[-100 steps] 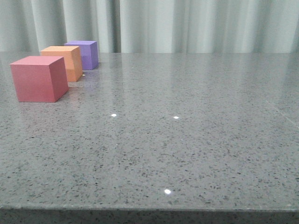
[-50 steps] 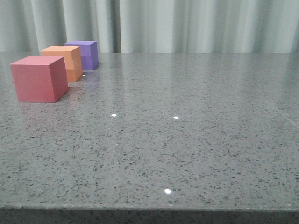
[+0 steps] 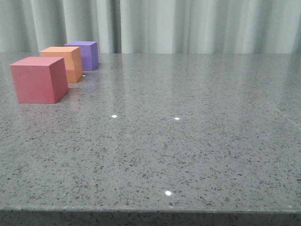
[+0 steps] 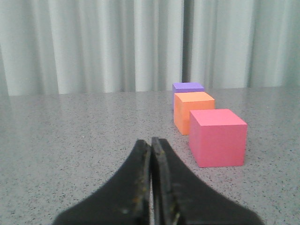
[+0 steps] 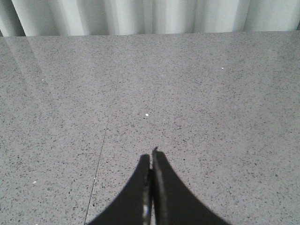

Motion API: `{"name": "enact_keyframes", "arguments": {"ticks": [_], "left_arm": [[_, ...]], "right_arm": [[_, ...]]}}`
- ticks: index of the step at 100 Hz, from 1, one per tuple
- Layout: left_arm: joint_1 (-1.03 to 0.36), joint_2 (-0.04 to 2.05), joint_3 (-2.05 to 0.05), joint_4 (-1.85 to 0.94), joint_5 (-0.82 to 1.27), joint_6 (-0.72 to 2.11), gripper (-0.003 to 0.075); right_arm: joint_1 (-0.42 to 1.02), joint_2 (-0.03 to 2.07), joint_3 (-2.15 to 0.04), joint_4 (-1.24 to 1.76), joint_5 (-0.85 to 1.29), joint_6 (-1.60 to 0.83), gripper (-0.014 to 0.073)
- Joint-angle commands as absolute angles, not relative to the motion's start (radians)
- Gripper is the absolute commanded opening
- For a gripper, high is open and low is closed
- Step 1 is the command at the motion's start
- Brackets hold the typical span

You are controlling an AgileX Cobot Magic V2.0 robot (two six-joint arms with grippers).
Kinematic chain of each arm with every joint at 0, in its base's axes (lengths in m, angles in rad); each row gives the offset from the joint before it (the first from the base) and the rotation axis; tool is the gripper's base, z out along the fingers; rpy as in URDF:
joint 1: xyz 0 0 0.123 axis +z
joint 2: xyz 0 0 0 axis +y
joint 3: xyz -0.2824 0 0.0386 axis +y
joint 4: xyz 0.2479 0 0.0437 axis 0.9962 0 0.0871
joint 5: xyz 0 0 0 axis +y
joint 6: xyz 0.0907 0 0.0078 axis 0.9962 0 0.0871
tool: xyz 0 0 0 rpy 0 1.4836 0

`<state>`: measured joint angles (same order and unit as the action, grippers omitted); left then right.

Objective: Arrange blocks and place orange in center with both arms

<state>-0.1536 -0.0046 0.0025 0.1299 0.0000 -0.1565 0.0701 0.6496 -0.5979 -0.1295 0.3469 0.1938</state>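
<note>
Grey speckled table point(image 3: 188, 141) spans the whole front view; pale curtain point(image 3: 188, 23) hangs behind its far edge. Neither arm shows in the front view.

Three blocks stand in a file at the table's far left, running away from the robot. Pinkish-red cube point(image 3: 39, 79) is nearest, orange cube point(image 3: 64, 63) sits behind it, purple cube point(image 3: 85, 55) is farthest back. Left wrist view gives the same order: pinkish-red cube point(image 4: 218, 137) in front, orange cube point(image 4: 193, 111) next, purple cube point(image 4: 187, 87) last. Orange and purple look very close or touching; cannot tell which. A small gap seems to separate pinkish-red from orange.

Left gripper point(image 4: 151, 154): fingers pressed together, nothing between them, low over the table, near the pinkish-red cube but apart from it and off to one side. Right gripper point(image 5: 151, 164): fingers also together, holding nothing, over bare table with no cube in its view.

Progress, judged: the orange cube already lies between the other two, so the ordering appears met. Whether the row needs moving or spacing from the left edge, the frames do not settle. No block is gripped at present.
</note>
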Motion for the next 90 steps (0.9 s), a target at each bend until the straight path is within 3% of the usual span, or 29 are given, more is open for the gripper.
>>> {"name": "enact_keyframes", "arguments": {"ticks": [1,90], "left_arm": [[-0.151,-0.037,0.044,0.13,-0.082,-0.153,-0.002],[-0.151,-0.037,0.044,0.13,-0.082,-0.153,-0.002]], "right_arm": [[0.062,0.645,-0.625,-0.146,0.282,0.189,-0.0069],[0.062,0.58,-0.566,-0.148,0.266,0.189,-0.0069]]}}
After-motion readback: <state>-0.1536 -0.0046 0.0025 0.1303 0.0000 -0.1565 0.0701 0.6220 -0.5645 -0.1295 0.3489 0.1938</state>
